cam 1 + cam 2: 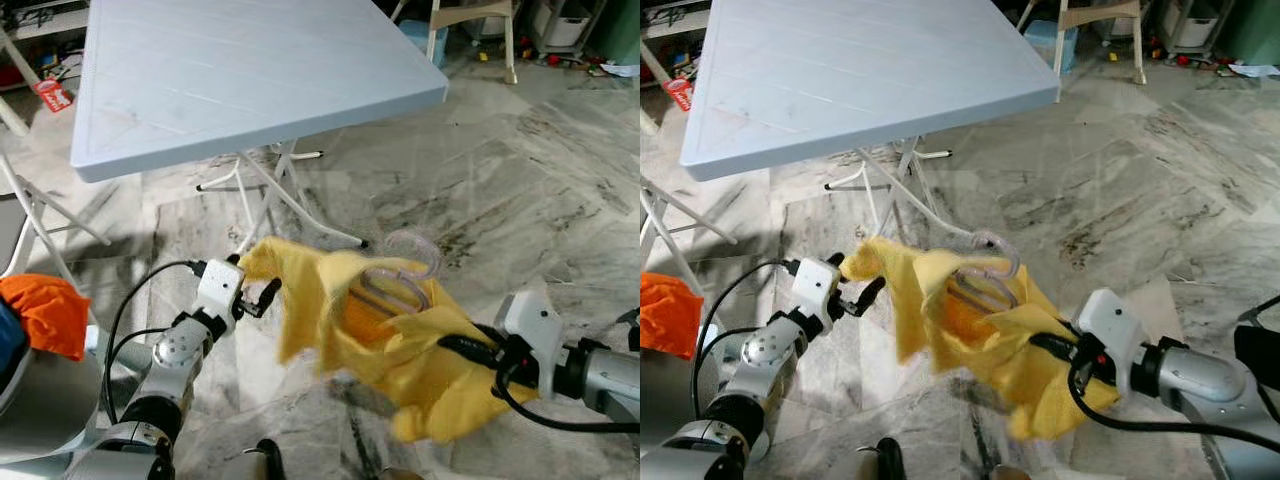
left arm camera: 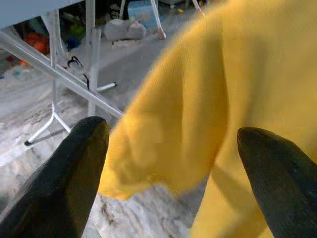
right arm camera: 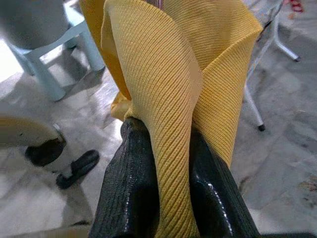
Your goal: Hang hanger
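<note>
The right gripper [image 3: 163, 163] pinches the yellow garment [image 1: 400, 350] with 2 fingers, and the clear hanger [image 1: 400, 275] sits inside it above the marble floor [image 1: 520, 180]. The left gripper [image 1: 258, 297] stands open (touching one corner). No rail visible, so hanging remains undone.

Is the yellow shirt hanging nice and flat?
No, bunched. The shirt sags crumpled around the hanger, pinched in the right gripper.
</note>
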### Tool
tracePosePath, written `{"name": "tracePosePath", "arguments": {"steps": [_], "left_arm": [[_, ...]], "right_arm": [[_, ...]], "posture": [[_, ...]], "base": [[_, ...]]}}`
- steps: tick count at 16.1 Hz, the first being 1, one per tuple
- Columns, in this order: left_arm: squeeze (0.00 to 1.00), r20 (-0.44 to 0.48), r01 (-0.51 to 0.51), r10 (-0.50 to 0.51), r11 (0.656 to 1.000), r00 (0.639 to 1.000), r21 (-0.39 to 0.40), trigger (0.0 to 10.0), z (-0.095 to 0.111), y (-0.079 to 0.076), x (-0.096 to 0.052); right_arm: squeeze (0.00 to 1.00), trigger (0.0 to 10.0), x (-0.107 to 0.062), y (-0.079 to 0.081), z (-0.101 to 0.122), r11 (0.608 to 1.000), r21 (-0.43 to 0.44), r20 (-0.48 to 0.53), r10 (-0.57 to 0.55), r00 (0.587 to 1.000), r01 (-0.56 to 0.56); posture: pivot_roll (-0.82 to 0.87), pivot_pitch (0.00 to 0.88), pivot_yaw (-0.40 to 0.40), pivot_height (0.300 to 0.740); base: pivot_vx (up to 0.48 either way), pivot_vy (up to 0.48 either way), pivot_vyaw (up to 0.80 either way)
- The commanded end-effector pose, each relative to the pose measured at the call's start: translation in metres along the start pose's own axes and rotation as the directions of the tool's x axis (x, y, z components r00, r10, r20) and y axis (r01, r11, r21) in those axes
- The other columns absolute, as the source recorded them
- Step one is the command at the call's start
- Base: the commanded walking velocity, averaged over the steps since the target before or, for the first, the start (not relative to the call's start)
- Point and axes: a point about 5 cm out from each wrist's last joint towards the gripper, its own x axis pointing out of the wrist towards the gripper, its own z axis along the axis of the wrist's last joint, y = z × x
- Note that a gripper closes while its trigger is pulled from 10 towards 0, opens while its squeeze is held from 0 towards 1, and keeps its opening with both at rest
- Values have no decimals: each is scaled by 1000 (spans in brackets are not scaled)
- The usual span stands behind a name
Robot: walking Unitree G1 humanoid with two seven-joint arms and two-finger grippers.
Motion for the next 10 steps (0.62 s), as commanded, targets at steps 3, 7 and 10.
{"name": "tracePosePath", "arguments": {"steps": [3, 7, 10], "left_arm": [[0, 7, 27, -27, 999, 1000, -22, 9804, -1, 1, -2], [0, -20, 89, -90, 994, 996, -70, 0, -9, -4, -6], [0, -29, 136, -140, 983, 990, -125, 10000, -12, -13, -4]], "right_arm": [[0, 10000, -3, 3, 6, 997, -13, 13, 79, 997, -79], [0, 10000, -6, -1, 13, 995, -6, 41, 100, 994, -100], [0, 10000, -12, 1, 16, 990, -3, 51, 141, 989, -141]], "posture": [[-149, 198, 49, 740], [-146, 193, 50, 740], [-159, 188, 49, 740]], "base": [[0, 0, 0], [0, 0, 0], [0, 0, 0]]}}
